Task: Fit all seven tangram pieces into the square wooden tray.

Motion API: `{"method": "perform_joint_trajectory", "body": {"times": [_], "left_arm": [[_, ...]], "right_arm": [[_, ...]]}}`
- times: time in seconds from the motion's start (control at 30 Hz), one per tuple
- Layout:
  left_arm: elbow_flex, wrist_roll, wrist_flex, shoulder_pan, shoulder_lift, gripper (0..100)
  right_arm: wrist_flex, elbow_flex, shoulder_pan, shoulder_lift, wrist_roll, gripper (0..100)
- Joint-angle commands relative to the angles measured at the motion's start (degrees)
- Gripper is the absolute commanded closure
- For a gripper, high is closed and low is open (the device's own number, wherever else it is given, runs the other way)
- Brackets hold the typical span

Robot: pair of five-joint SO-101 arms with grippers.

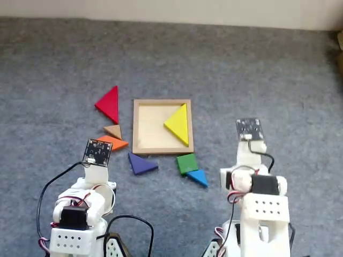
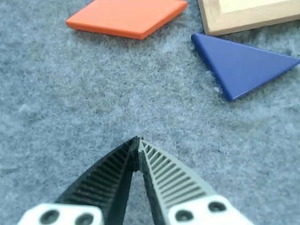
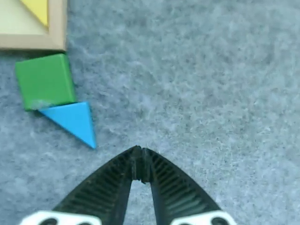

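The square wooden tray (image 1: 138,128) lies mid-table with a yellow triangle (image 1: 179,124) inside at its right side. Left of the tray lie a red triangle (image 1: 109,103), a small tan triangle (image 1: 113,130) and an orange parallelogram (image 1: 112,143) (image 2: 126,17). Below the tray sit a dark blue triangle (image 1: 141,163) (image 2: 241,64), a green square (image 1: 186,163) (image 3: 45,80) and a light blue triangle (image 1: 198,176) (image 3: 72,120). My left gripper (image 2: 138,143) is shut over bare carpet, short of the orange and dark blue pieces. My right gripper (image 3: 141,152) is shut, beside the light blue triangle.
Grey carpet (image 1: 241,69) covers the table. The left arm (image 1: 86,209) stands at the front left and the right arm (image 1: 254,193) at the front right. A pale wall edge runs along the back.
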Motion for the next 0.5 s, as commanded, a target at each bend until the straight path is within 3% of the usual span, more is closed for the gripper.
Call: {"method": "perform_joint_trajectory", "body": {"times": [0.0, 0.3, 0.47], "left_arm": [[1.10, 0.00, 0.26, -0.84, -1.27, 100], [0.22, -0.26, -0.09, 0.57, -1.36, 100], [-8.75, -3.08, 0.09, -2.68, -1.36, 100]], "right_arm": [[-5.05, 4.88, 2.07, -4.44, 0.62, 98.6], [-13.49, 20.26, 4.09, -14.55, 0.53, 98.6], [-13.58, 24.66, 4.09, -22.46, 0.35, 98.6]]}}
